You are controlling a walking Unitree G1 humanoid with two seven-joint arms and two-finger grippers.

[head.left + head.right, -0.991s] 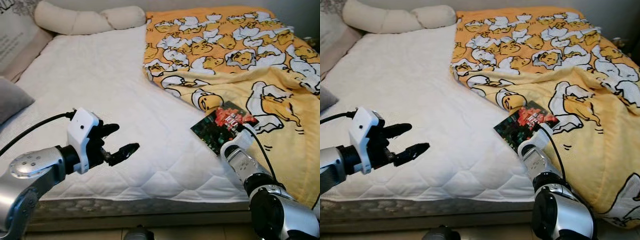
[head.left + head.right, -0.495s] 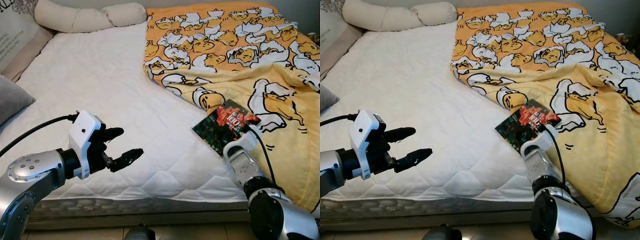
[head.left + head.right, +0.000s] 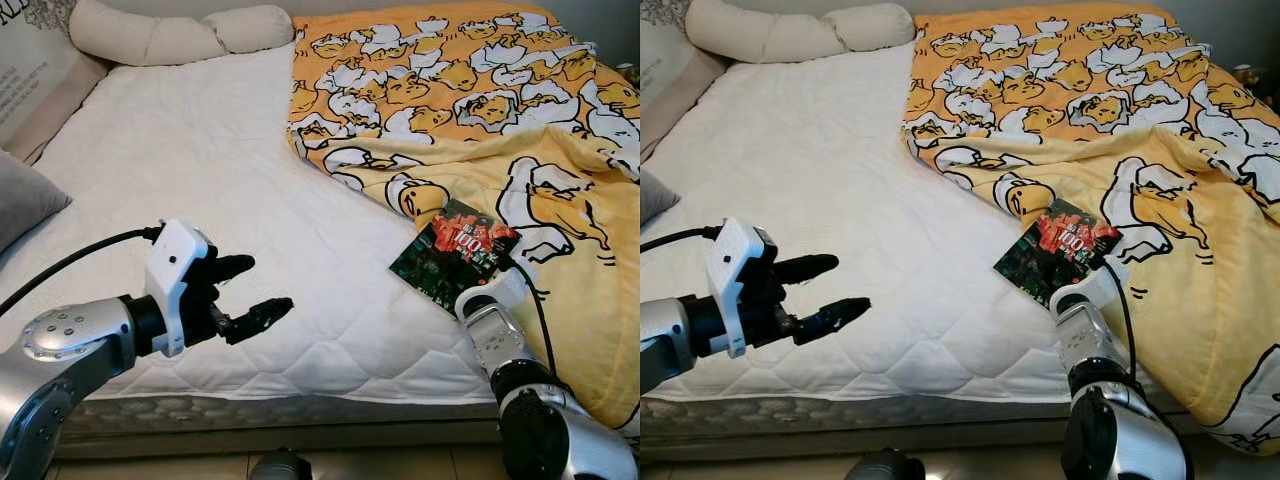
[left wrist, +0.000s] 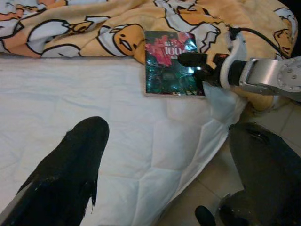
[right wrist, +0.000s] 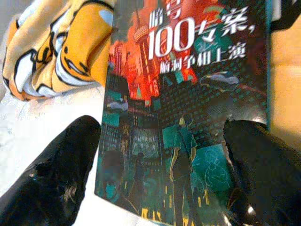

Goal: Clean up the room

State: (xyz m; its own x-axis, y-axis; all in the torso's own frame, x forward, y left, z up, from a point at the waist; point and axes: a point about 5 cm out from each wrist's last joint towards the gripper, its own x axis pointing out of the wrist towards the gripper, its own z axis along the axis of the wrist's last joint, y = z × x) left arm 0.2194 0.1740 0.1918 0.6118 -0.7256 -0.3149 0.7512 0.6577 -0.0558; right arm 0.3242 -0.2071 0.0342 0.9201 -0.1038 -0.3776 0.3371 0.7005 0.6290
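Book (image 3: 452, 254): a paperback with a red and teal cover and a large "100" printed on it lies flat, face up, on the white mattress (image 3: 200, 180), its far end resting on the edge of the yellow duck-print blanket (image 3: 520, 130). Its long axis runs diagonally, from the near bed edge on the robot's left up toward the blanket on the right; the title end points away, to the blanket.

The right gripper (image 4: 200, 66) reaches forward from the near bed edge, its silver forearm angled up and slightly left toward the book's near end. In the right wrist view its two black fingers (image 5: 51, 174) are spread wide, one at each side of the cover's lower end, not closed on it.

The left gripper (image 3: 245, 293) hovers over the near part of the mattress, well apart from the book, fingers pointing right and parted.

A long cream bolster (image 3: 170, 30) lies at the head of the bed.
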